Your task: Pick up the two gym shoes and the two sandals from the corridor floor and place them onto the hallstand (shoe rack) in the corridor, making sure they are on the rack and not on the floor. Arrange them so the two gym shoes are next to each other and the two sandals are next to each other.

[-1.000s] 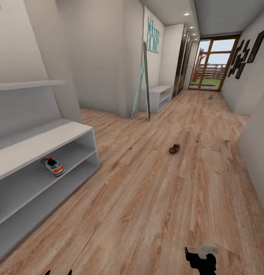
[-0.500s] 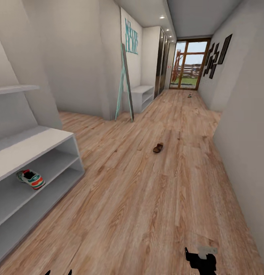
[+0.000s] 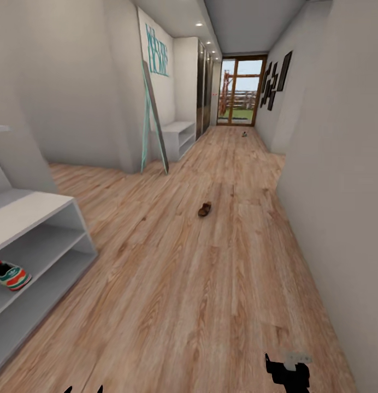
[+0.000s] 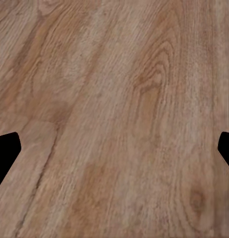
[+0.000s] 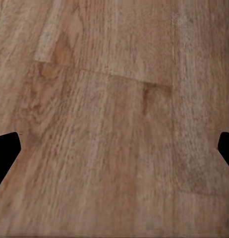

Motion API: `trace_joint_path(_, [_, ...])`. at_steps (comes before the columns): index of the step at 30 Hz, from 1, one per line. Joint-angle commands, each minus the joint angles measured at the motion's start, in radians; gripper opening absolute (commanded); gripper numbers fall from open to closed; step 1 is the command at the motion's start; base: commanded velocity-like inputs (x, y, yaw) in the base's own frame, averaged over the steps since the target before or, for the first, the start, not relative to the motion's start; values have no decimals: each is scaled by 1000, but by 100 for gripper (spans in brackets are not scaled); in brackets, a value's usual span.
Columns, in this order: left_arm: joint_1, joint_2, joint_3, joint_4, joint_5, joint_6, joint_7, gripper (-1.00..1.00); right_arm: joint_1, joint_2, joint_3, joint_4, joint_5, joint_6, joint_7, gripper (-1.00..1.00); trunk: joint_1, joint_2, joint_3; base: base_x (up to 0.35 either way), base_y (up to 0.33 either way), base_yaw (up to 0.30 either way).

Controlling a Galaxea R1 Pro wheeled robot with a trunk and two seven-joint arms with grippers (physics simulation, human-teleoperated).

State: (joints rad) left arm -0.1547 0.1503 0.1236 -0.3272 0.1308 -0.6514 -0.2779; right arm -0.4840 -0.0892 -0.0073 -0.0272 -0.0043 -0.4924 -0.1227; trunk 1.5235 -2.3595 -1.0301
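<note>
One gym shoe point(image 3: 9, 275) with teal stripes and orange patches lies on the upper open shelf of the light-grey hallstand point(image 3: 33, 210) at the left of the head view. A dark brown sandal point(image 3: 205, 209) lies alone on the corridor floor point(image 3: 211, 284), a few metres ahead. Both grippers hang low over bare planks, far from the sandal. The left gripper point(image 3: 84, 389) point(image 4: 114, 153) is open with nothing between its fingers. The right gripper point(image 3: 287, 373) point(image 5: 114, 153) is open too, also holding nothing.
A grey wall point(image 3: 342, 207) runs close along the right. A leaning teal-framed mirror point(image 3: 154, 123) and a low white bench unit point(image 3: 175, 136) stand at the left further down. A small dark object point(image 3: 244, 134) lies near the far glass door point(image 3: 241, 93).
The whole picture has slid left, so the camera has turned right. The hallstand now sits at the left edge and the right wall fills more of the view. The grippers keep their place.
</note>
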Motion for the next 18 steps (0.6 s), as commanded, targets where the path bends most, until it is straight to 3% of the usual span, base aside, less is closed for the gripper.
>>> trace_joint_path(1, [0, 0, 2, 0, 10, 0, -10, 100, -1, 0, 0, 1, 0, -3, -2, 100, 0, 0, -1, 0, 0, -289])
trace_joint_path(12, [0, 0, 2, 0, 10, -1, -10, 100, -1, 0, 0, 1, 0, -3, -2, 100, 0, 0, -4, 11, 0, -289])
trace_joint_path(18, [0, 0, 2, 0, 10, -1, -10, 100, -1, 1, 0, 1, 0, -3, -2, 100, 0, 0, -4, 203, 0, -289])
